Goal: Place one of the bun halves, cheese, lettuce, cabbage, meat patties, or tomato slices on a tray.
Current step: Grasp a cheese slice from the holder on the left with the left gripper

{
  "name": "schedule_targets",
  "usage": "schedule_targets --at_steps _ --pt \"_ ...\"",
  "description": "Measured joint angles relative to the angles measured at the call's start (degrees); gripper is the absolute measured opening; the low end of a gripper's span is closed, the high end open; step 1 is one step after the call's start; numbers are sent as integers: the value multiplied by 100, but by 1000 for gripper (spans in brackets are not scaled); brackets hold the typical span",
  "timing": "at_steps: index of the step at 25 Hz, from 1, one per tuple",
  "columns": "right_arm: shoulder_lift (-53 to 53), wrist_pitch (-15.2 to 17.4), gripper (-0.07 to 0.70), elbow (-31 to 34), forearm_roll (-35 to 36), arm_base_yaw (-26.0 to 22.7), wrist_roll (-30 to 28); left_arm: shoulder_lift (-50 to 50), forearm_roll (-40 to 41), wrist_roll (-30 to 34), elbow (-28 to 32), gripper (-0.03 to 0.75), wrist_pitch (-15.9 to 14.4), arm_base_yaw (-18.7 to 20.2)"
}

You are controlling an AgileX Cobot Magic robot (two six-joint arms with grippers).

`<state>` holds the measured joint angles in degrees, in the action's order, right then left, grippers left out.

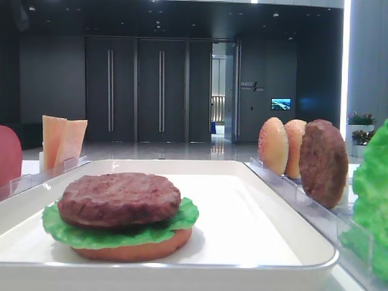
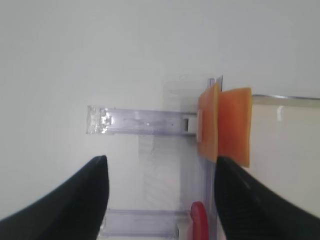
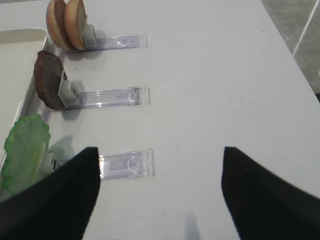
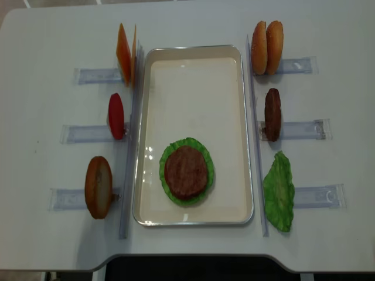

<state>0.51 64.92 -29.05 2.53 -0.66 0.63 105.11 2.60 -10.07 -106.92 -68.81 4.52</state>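
Overhead view: the large white rectangular tray (image 4: 193, 58) with its low rim sits mid-table; on it lies a flat orange-brown bottom bun (image 1: 133, 248), a ruffled bright green lettuce leaf (image 4: 206, 175) and a thick, grainy dark brown meat patty (image 4: 186, 171), stacked in that order
Step in hand: I'd judge the cheese is next, since the left arm looks down on it
Cheese: two thin pale orange square slices (image 2: 225, 125) stand on edge in a clear plastic rack (image 2: 140, 121) just beside the tray's left rim, near the far corner
Left gripper (image 2: 160, 200): its black fingers (image 2: 75, 200) are spread wide, holding nothing, hovering short of the slices
Right gripper (image 3: 160, 195): fingers apart as well, empty, above the bare white tabletop (image 3: 225, 75) on the right
Other stock: a red tomato slice (image 4: 116, 116) and a golden domed bun half (image 4: 98, 186) on the left racks; two more buns (image 4: 266, 47), a second patty (image 4: 272, 114) and another lettuce leaf (image 4: 278, 190) on the right
Next move: probably advance the left fingers to straddle one slice only, pinch its thin edge gently, lift clear of the rack, then lay it flat on the patty
Risk: the slices touch or nearly so, so both may come away
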Motion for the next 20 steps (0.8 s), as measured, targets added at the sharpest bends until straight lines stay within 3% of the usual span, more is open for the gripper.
schedule_targets --at_steps 8,13,20 --pt "0 0 488 0 0 0 0 690 14 -35 -1141 506 -228 0" --pt "0 0 488 0 0 0 0 873 107 -43 -1245 506 -239 102" --pt "0 0 488 0 0 0 0 1029 230 -327 -1253 506 -239 613"
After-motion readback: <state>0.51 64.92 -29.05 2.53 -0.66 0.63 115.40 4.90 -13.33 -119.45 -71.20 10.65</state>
